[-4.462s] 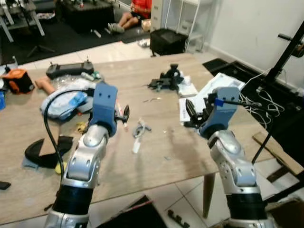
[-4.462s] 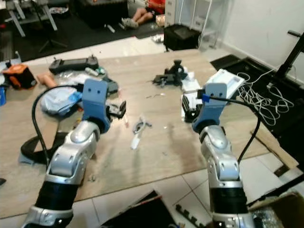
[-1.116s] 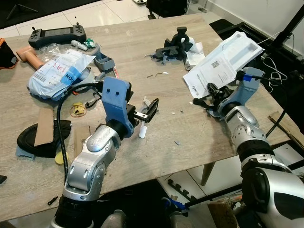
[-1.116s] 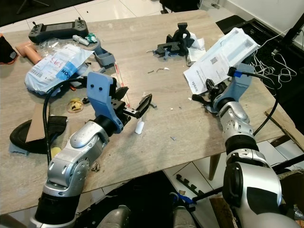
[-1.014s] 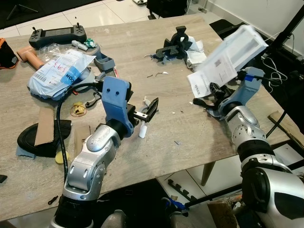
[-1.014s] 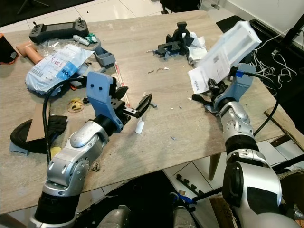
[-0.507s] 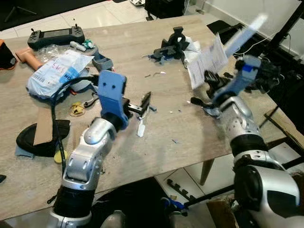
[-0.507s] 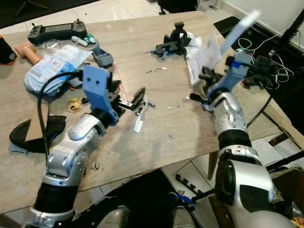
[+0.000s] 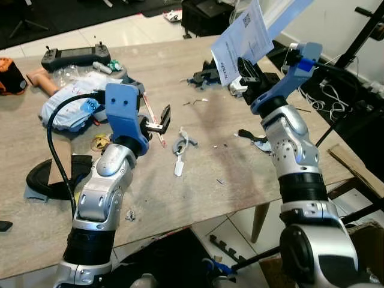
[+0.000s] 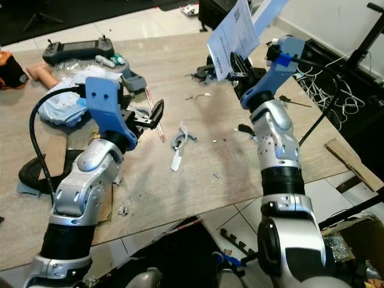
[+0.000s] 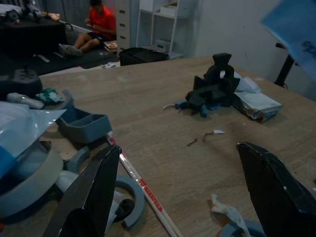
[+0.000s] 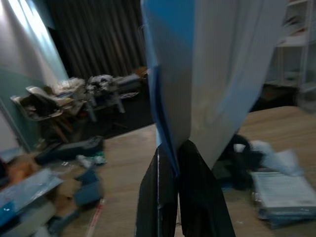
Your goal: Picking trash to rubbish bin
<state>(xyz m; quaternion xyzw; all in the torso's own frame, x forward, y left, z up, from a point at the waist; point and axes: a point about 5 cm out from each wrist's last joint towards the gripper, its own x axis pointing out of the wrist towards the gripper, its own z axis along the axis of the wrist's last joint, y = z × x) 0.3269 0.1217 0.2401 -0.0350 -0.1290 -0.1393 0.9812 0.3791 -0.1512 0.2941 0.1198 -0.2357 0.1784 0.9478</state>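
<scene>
Right eye view: right hand (image 10: 239, 67), fingers pinched together on the lower edge of a light, limp white-and-blue paper leaflet (image 10: 235, 33), holds it aloft at 1 o'clock over the counter (image 10: 198, 174); left hand (image 10: 153, 117) hovers, fingers apart, at 10 o'clock.

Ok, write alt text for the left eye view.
The right gripper holds a white and blue paper leaflet up above a cluttered wooden table. The left gripper hovers open over scraps near a red and white stick.
</scene>
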